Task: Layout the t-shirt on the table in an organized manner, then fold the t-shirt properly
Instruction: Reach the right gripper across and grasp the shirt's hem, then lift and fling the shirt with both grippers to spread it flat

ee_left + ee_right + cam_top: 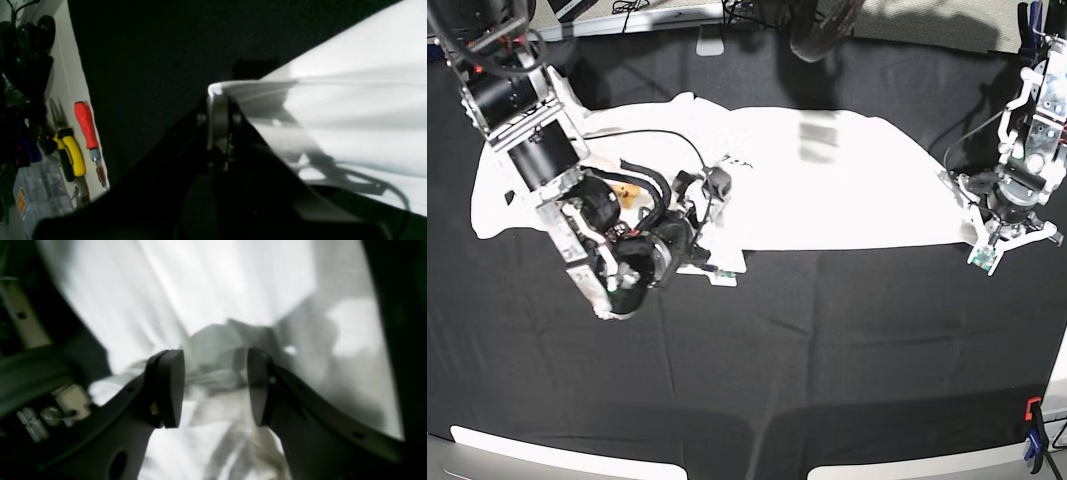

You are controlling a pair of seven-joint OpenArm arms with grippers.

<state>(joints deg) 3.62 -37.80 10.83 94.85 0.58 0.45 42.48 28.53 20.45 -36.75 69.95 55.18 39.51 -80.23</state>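
T-shirt [827, 180]: white, spread wide on black worktop [827, 350], printed side up. Left tool [218, 113] pinches its corner; right tool [215, 386] gapes wide over bunched cloth.

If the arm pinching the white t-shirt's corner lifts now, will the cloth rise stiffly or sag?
The white cloth t-shirt will probably sag: it already lies in soft wrinkles on the black-clothed table. It looks thin and light, so the left gripper, shut on one corner, would likely drag the rest along, bunching it.
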